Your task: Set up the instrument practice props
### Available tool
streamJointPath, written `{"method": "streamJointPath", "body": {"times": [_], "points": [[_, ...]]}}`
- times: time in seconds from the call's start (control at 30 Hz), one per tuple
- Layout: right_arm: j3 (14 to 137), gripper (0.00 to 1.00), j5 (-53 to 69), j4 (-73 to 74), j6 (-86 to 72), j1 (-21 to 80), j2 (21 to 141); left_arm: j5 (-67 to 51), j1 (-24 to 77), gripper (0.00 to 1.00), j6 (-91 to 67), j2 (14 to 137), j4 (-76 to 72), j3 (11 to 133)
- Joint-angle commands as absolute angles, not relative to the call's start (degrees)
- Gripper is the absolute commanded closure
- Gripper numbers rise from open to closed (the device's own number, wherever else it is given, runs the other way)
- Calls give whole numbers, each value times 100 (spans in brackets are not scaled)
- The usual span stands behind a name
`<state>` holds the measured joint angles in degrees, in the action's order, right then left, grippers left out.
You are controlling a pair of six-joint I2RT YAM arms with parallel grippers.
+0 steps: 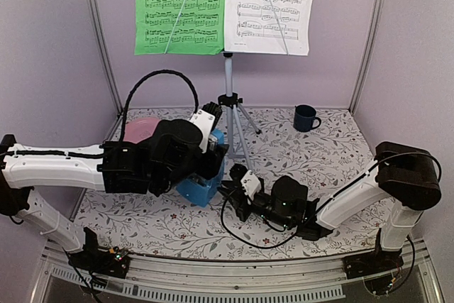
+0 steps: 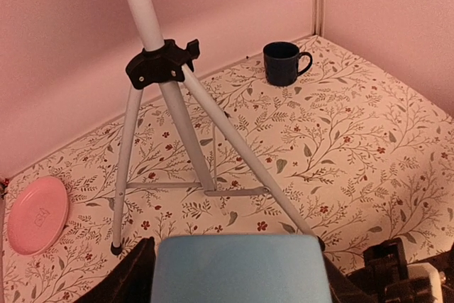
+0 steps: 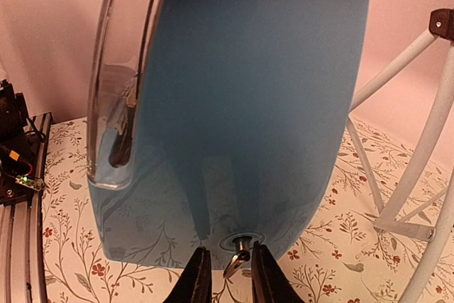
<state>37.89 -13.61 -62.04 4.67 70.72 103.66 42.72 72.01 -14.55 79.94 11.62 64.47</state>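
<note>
The pale grey music stand's tripod [image 1: 228,108] stands at the back centre and carries a green page [image 1: 181,6] and a white page [image 1: 268,6]. The light-blue metronome [image 1: 201,184] is held up off the table in front of the tripod. My left gripper [image 1: 208,152] is shut on its top, which fills the bottom of the left wrist view [image 2: 241,269] between dark fingers [image 2: 131,278]. My right gripper [image 3: 227,278] sits low at the metronome's side [image 3: 255,104]. Its jaws stand narrowly apart around the small metal winding key [image 3: 237,255].
A dark blue mug [image 1: 306,118] stands at the back right; it also shows in the left wrist view [image 2: 282,62]. A pink plate [image 1: 140,130] lies at the back left behind my left arm. The tripod legs [image 2: 181,133] spread just behind the metronome. Enclosure walls stand close on each side.
</note>
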Motion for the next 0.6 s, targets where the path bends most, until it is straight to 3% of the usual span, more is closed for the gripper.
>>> {"method": "streamJointPath", "body": {"times": [0.0,0.17,0.33,0.57], "points": [[3862,80,-1421,-6289,324,7110,10491,4526,7300,88,-1292,7810,614,6561],[3870,99,-1273,-6284,135,7110,10427,4459,7306,89,-1207,7623,246,6288],[3821,100,-1250,-6293,27,7087,10261,4400,7321,89,-1035,7305,-376,5801],[3539,100,-864,-6511,-1259,6665,9877,4081,7372,91,-620,6867,-1575,4942]]}}
